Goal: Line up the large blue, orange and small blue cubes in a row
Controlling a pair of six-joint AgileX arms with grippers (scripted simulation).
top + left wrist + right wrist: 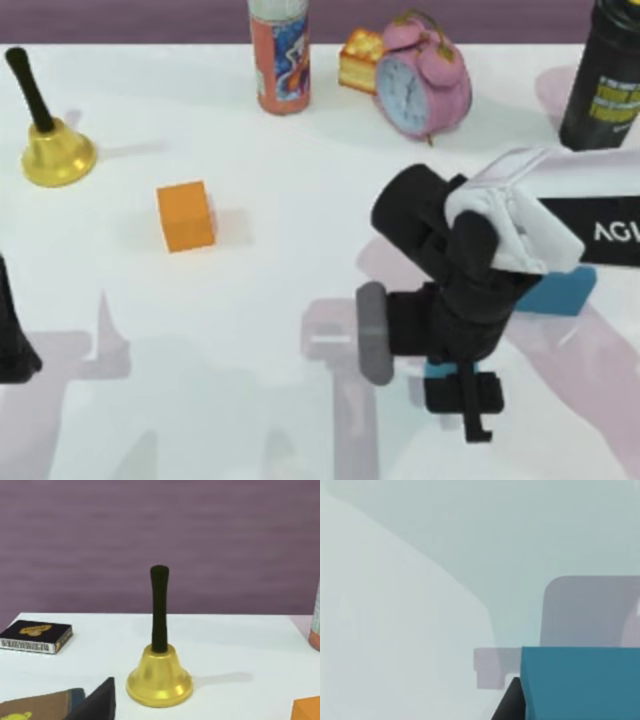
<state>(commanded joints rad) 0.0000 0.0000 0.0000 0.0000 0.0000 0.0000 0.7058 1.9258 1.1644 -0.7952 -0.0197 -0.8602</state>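
One small blue cube (437, 370) held low between right end effector (460, 385) fingers; large blue cube (560, 292) partly hidden behind arm; orange cube (185, 216) well apart; left end effector state cannot be told.

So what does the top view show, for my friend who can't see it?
The right gripper reaches down over a small blue cube, with a bigger blue cube beside the arm. An orange cube sits alone at left, near a gold bell; a pink alarm clock stands behind.
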